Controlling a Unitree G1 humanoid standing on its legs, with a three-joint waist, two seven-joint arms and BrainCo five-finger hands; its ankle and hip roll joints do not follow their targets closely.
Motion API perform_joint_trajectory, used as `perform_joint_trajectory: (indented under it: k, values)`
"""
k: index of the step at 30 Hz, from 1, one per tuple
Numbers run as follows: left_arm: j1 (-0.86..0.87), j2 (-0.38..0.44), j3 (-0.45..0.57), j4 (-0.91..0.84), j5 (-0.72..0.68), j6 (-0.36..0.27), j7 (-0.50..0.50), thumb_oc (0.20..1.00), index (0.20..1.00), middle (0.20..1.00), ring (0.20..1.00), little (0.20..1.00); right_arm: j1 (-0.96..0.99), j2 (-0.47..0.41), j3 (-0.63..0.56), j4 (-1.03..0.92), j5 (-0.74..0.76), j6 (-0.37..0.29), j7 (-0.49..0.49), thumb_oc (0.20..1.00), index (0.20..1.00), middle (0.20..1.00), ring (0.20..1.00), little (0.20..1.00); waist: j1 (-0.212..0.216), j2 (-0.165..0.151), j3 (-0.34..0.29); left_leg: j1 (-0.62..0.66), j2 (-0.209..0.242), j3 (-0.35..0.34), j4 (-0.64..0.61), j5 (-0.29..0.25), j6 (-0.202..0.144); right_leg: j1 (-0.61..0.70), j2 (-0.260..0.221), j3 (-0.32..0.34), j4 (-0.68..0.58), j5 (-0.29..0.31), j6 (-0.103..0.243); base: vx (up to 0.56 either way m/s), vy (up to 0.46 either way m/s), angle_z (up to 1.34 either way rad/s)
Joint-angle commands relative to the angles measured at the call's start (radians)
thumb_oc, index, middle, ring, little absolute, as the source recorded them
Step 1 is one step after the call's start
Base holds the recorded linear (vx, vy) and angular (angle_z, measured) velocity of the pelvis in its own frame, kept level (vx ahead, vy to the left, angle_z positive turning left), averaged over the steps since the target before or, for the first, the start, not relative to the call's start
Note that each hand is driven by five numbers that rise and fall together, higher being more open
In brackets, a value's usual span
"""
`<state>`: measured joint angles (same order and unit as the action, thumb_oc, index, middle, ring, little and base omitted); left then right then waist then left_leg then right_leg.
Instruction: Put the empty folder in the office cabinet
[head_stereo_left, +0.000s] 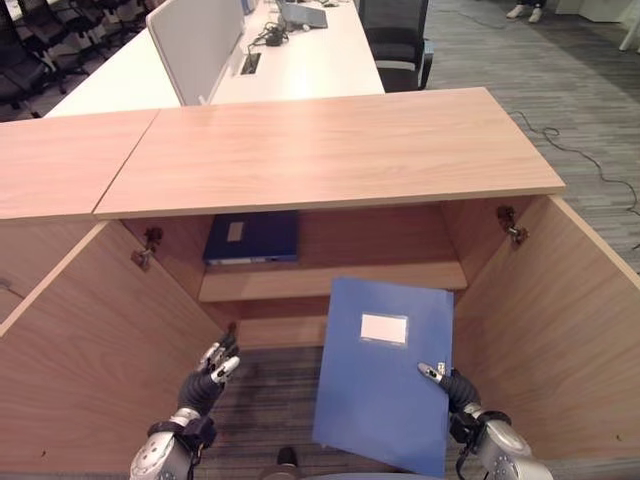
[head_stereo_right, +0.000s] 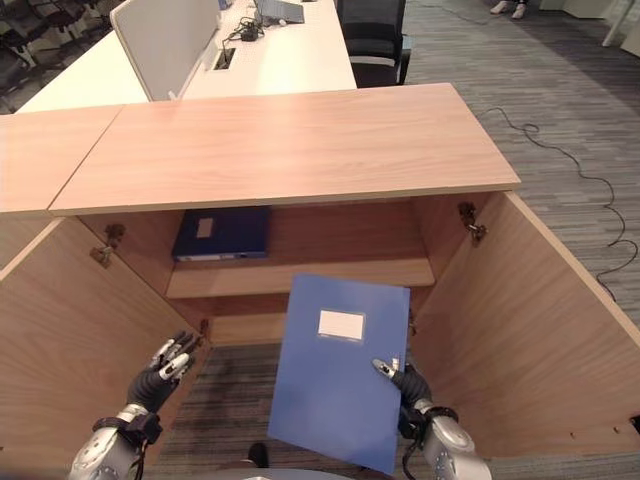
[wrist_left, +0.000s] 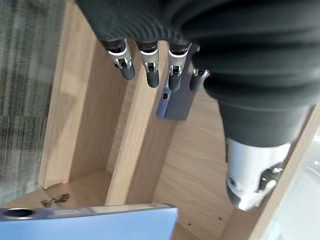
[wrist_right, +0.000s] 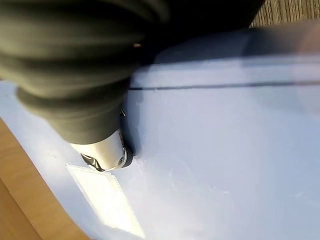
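Left eye view has the right hand (head_stereo_left: 458, 388) at the lower right of the frame, wrist low and dark cover angled up toward the cabinet, gripping the right edge of the blue folder (head_stereo_left: 380, 385). Its thumb lies pressed on the folder's front face, just below and to the right of the white label; the fingers are hidden behind the cover. The folder stands nearly upright, tilted slightly, held in front of the open cabinet (head_stereo_left: 330, 155) at lower centre, its top edge overlapping the front of the inner shelf (head_stereo_left: 300, 282). A darker blue binder (head_stereo_left: 252, 238) lies flat on that shelf at the upper middle, well apart from the held folder. At lower left, the left hand (head_stereo_left: 208, 378) reaches up beside the open left cabinet door (head_stereo_left: 90, 340), fingers relaxed and slightly spread, holding nothing.
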<state>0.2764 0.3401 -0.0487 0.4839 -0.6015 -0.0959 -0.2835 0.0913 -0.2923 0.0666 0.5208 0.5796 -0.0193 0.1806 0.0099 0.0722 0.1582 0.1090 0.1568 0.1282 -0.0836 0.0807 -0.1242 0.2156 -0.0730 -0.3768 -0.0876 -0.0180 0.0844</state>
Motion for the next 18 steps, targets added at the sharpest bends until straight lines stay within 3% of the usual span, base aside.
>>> perform_joint_trajectory:
  k: [1,7,8,10,12,14,18]
  values:
    - [-0.039,0.041,0.002,-0.028,0.106,-0.031,0.043,1.000,1.000,1.000,1.000,1.000,-0.101,0.014,-0.029,-0.028,0.144,-0.126,-0.057,0.200,0.200,0.200,0.200,0.200,0.004,-0.043,0.004,-0.032,0.020,-0.044,0.055,-0.017,-0.025,-0.035,-0.009,0.059,0.029,-0.064,0.030,-0.04,-0.039,0.20]
    - [-0.119,0.020,-0.114,0.180,0.197,-0.033,0.121,1.000,1.000,1.000,1.000,1.000,-0.283,0.017,-0.081,0.101,0.245,-0.203,-0.210,0.200,0.200,0.200,0.200,0.200,0.032,-0.042,0.063,-0.188,0.027,-0.066,0.228,-0.026,-0.042,-0.068,-0.011,0.025,0.068,-0.099,0.003,-0.07,-0.058,0.40]
    - [-0.131,0.012,-0.145,0.198,0.208,-0.027,0.124,1.000,1.000,1.000,1.000,1.000,-0.306,0.012,-0.123,0.114,0.303,-0.220,-0.246,0.200,0.200,0.200,0.200,0.200,0.041,-0.037,0.071,-0.251,0.026,-0.029,0.244,-0.007,-0.027,-0.059,-0.020,-0.010,0.080,-0.119,-0.003,0.02,0.039,0.71]
    - [-0.146,0.021,-0.167,0.205,0.218,-0.031,0.137,1.000,1.000,1.000,1.000,1.000,-0.355,0.000,-0.145,0.138,0.349,-0.243,-0.280,0.200,0.200,0.200,0.200,0.200,0.061,-0.033,0.070,-0.332,-0.010,-0.024,0.217,0.029,-0.011,-0.086,-0.028,-0.021,0.088,-0.122,0.004,0.07,0.083,0.74]
    - [-0.162,0.025,-0.170,0.209,0.213,-0.034,0.147,1.000,1.000,1.000,1.000,1.000,-0.395,-0.003,-0.154,0.167,0.371,-0.252,-0.298,0.200,0.200,0.200,0.200,0.200,0.080,-0.043,0.072,-0.398,-0.033,-0.030,0.221,0.042,-0.018,-0.116,-0.031,-0.014,0.097,-0.132,0.005,0.18,0.112,0.23]
    - [-0.146,0.029,-0.151,0.222,0.208,-0.032,0.157,1.000,1.000,1.000,1.000,1.000,-0.415,0.012,-0.166,0.173,0.394,-0.260,-0.312,0.200,0.200,0.200,0.200,0.200,0.096,-0.041,0.048,-0.357,-0.037,-0.020,0.147,0.039,0.015,-0.120,-0.014,0.018,0.106,-0.144,0.018,0.29,0.188,-0.44]
    - [-0.155,0.049,-0.143,0.267,0.217,-0.032,0.174,1.000,1.000,1.000,1.000,1.000,-0.473,0.060,-0.164,0.187,0.436,-0.270,-0.324,0.200,0.200,0.200,0.200,0.200,0.118,-0.083,0.052,-0.344,-0.055,0.027,0.177,-0.008,0.056,-0.141,-0.052,0.064,0.169,-0.150,0.052,0.17,0.160,-0.48]
